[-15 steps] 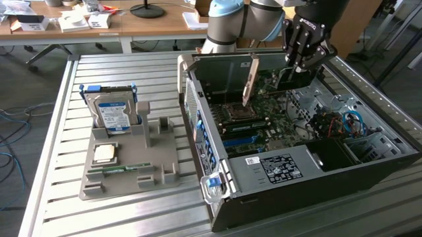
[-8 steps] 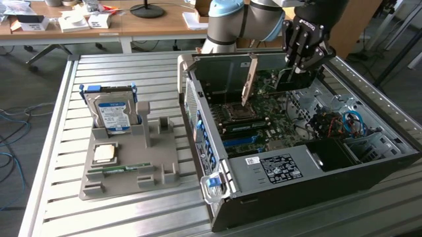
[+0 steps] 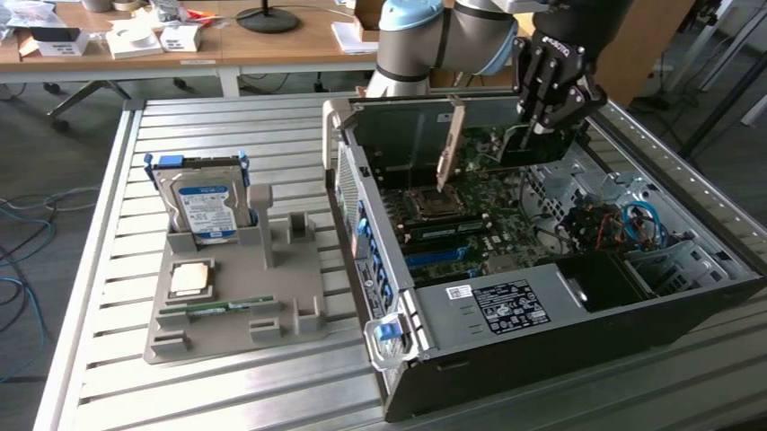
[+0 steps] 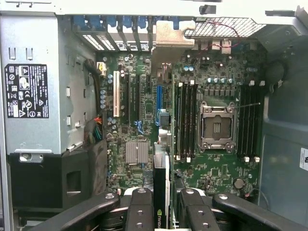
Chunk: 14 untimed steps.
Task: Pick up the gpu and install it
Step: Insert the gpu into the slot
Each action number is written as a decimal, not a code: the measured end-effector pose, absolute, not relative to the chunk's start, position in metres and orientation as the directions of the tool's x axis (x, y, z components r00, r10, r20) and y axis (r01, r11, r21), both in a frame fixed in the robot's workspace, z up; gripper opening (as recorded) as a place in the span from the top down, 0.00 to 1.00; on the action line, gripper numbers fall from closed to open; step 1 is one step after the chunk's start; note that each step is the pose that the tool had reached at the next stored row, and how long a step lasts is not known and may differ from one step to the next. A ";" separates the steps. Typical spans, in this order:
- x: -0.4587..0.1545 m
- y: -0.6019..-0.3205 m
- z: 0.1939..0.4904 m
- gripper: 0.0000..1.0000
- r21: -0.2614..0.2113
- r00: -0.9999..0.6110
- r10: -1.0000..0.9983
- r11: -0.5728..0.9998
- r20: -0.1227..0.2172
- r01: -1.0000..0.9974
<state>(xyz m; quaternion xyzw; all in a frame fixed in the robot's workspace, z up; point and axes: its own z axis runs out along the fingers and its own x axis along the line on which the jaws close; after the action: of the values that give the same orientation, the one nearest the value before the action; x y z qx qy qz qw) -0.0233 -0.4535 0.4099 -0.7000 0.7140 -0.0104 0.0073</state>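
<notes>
Black gripper (image 4: pixel 166 195), jaws half closed, seemingly clamps the edge-on gpu (image 4: pixel 161 173) over the motherboard (image 4: pixel 219 166).

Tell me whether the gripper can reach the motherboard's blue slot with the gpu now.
Likely yes: the case is open, the fingers hold the gpu roughly over the blue slot, nothing visible between.

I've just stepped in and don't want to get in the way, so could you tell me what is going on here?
The robot arm's gripper is shut on the gpu, holding it edge-on inside the open computer case, well above the motherboard. The card is not seated in a slot. The hard drive stands in the grey holder beside the case.
</notes>
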 end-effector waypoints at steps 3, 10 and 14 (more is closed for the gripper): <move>-0.023 -0.454 0.410 0.74 -0.025 -0.024 -1.000 0.023 0.004 -0.999; -0.023 -0.453 0.403 0.74 -0.025 -0.024 -1.000 0.024 0.006 -0.999; -0.023 -0.453 0.396 0.74 -0.025 -0.024 -1.000 0.024 0.006 -0.999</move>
<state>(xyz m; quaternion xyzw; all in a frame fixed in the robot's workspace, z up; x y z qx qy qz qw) -0.0235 -0.4535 0.3958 -0.6987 0.7153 -0.0111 0.0067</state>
